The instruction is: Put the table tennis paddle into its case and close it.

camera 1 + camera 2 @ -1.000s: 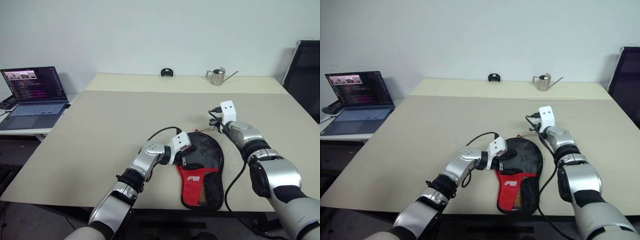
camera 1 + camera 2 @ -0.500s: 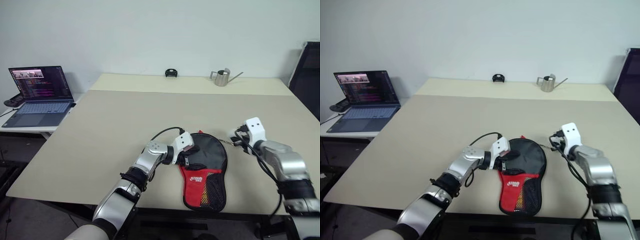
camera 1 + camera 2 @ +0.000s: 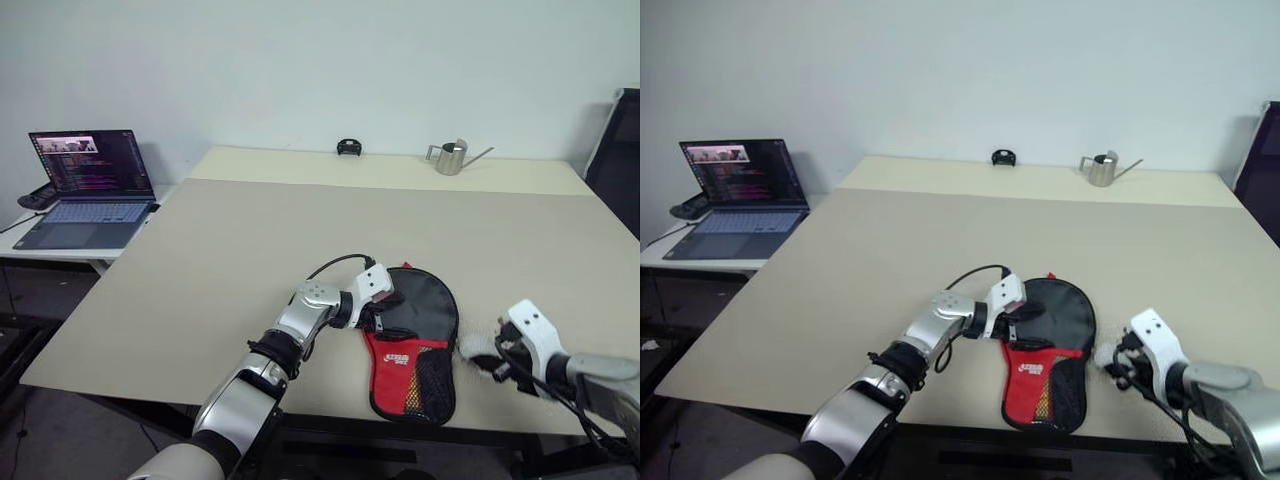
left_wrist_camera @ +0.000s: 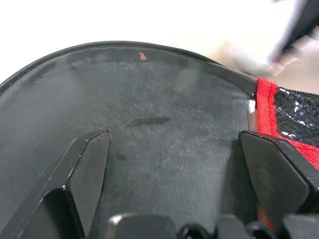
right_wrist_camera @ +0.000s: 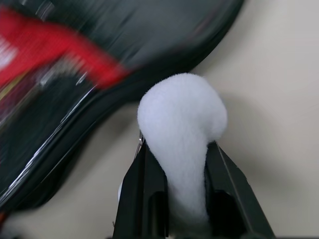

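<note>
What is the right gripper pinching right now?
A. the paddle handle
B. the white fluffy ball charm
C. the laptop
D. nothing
B: the right gripper has both fingers closed on the white ball charm, beside the edge of the case.

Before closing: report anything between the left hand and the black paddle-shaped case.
Nothing visible. The open left hand sits over the black paddle-shaped fabric case; the right hand pinches its fluffy white ball.

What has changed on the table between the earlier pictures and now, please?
The right gripper, shut on the white ball charm, has swept from beyond the case's far edge back along its right side toward the near table edge. The left gripper stayed open on the case, which kept its place.
</note>
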Controlling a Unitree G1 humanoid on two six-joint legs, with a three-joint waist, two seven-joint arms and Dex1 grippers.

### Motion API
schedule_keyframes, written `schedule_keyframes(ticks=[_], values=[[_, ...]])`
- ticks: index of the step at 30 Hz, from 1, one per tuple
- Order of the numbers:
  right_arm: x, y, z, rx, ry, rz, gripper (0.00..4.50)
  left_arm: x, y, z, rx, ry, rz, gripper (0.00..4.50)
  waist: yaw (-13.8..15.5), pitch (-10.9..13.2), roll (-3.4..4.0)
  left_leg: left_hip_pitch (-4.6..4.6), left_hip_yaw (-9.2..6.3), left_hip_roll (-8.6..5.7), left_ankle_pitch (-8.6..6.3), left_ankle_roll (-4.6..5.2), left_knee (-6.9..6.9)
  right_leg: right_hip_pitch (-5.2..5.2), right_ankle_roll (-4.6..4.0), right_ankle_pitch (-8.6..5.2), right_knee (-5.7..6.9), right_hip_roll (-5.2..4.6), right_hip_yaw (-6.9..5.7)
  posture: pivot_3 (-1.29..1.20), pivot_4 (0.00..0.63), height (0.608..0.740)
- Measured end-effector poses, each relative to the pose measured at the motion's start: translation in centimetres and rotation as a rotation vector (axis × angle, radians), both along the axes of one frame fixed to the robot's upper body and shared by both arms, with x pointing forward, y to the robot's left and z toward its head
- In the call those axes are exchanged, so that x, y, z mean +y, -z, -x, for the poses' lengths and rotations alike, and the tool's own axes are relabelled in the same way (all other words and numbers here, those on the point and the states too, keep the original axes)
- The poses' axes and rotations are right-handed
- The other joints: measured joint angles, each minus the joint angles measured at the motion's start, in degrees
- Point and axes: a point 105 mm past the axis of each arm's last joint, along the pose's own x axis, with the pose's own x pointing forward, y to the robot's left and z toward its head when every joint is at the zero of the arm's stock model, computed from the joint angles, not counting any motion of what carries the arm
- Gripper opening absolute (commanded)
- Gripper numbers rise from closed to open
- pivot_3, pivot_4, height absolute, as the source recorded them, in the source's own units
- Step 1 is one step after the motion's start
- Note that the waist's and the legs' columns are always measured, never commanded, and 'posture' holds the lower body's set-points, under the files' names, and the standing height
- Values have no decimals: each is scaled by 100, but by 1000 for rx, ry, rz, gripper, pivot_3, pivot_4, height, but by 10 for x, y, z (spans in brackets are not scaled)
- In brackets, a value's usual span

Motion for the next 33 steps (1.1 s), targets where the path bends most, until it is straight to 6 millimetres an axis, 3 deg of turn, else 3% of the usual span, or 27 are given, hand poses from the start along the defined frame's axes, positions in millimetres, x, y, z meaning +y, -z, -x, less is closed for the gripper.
schedule_keyframes(ticks=[10,15,24,33], values=[[-1,-14,34,58,-112,-40,333,-9,0,5,5,39,8,4500,74,-10,-1,-9,-23,-37,-16,27,-30,20,3,0,-62,-13,-21,0,150,740],[8,-9,56,137,-191,-76,333,-10,-1,6,-1,46,8,4500,87,-12,-11,-4,-22,-48,-29,48,-42,38,17,-8,-91,-28,-20,0,150,740],[19,-3,73,192,-253,-107,333,-8,1,5,-2,40,0,4500,47,-12,-13,23,-23,-48,-29,48,-55,62,39,-21,-93,-43,-22,0,150,740],[37,-12,86,190,-354,-145,332,-7,1,5,-1,39,-1,4500,44,-13,-17,32,-24,-47,-30,47,-61,71,44,-24,-100,-44,-24,0,150,740]])
